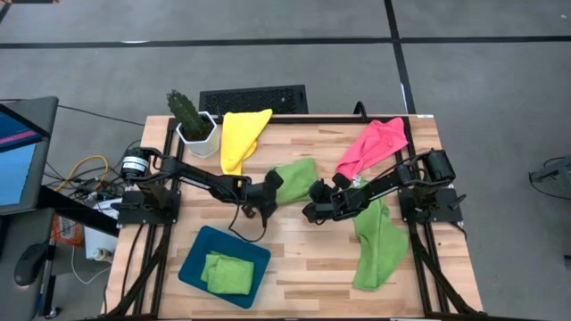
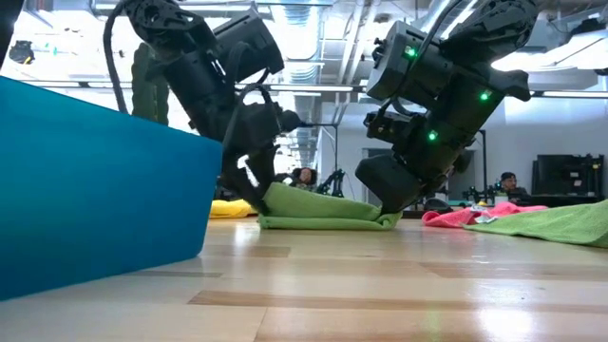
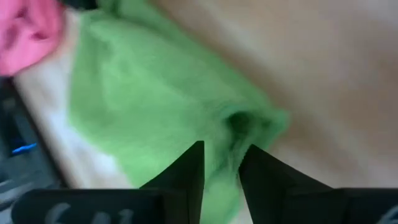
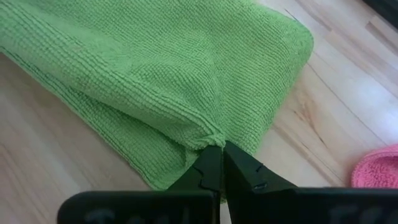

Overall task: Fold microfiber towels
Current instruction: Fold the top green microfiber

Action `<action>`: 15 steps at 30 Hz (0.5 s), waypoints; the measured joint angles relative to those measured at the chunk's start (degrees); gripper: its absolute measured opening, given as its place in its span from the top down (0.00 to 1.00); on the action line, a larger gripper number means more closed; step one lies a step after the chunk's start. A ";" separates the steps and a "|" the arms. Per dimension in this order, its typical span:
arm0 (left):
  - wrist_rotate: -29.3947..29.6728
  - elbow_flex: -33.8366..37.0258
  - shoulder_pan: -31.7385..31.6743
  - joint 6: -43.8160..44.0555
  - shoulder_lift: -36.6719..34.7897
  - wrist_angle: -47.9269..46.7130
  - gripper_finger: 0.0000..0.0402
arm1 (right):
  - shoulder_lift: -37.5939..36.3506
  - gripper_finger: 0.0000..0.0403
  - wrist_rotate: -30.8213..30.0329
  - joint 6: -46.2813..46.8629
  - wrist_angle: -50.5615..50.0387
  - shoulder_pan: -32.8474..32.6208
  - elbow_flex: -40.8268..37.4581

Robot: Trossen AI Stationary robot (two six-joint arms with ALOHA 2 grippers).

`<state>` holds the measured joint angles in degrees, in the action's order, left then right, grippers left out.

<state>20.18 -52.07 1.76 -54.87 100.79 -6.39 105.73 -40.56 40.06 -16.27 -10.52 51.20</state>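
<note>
Currently the right hand (image 4: 219, 163) is pinching the folded green towel (image 4: 161, 68) on the bench (image 1: 303, 250), while the left hand (image 3: 221, 171) is standing slightly apart over it.

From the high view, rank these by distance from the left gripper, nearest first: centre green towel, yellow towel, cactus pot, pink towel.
From the left gripper:
1. Centre green towel, right at the fingers.
2. Yellow towel, at the back edge.
3. Cactus pot, back-left.
4. Pink towel, back-right.
</note>
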 joint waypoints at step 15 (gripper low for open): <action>5.64 -0.07 -0.64 -1.43 0.00 2.96 0.70 | -4.28 0.79 0.21 -15.14 4.39 -1.06 0.00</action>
<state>25.82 -52.14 1.12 -56.30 100.79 -3.43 101.46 -40.34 24.92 -11.88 -11.58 51.20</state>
